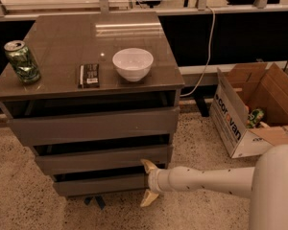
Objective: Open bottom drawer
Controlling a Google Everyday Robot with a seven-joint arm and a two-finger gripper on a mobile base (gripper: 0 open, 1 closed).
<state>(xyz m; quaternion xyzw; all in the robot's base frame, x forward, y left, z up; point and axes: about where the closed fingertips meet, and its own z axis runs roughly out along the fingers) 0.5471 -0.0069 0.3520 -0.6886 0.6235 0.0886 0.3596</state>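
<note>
Dim warm light — glare on cabinet top [62, 37] — claw [145, 183] at bottom drawer [101, 185]

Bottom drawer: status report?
Gripper open, straddling right end of bottom drawer front. Drawer looks barely out, if at all. Cardboard box stands apart, off right.

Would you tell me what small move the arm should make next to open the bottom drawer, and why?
Probably close the pincer on the bottom drawer front's right end: it is open, one finger by the front's top edge and one below it, and the drawer looks nearly shut, so gripping should come before pulling.
</note>
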